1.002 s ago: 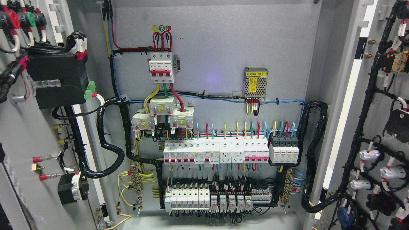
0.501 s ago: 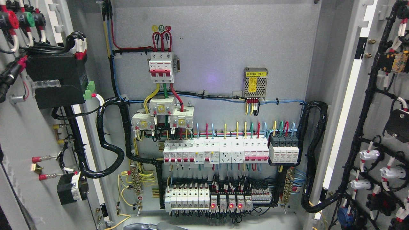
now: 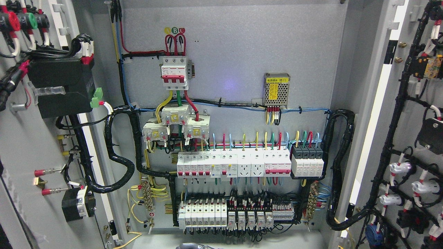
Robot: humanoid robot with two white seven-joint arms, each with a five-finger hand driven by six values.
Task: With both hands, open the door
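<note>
Electrical cabinet, both doors swung wide: left door (image 3: 20, 145) at frame left, right door (image 3: 408, 114) at frame right. Wired back panel (image 3: 242, 52) centre. Grey robot part (image 3: 193, 246) at bottom edge; side and fingers' state cannot be told.

Industrial electrical site: open cabinet (image 3: 235, 52) packed with breakers (image 3: 234, 165).

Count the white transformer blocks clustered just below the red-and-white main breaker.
3 transformer blocks. One sits uppermost, right under the main breaker; one lower left; one lower right. Wires cross them, but no fourth seems hidden behind.
</note>
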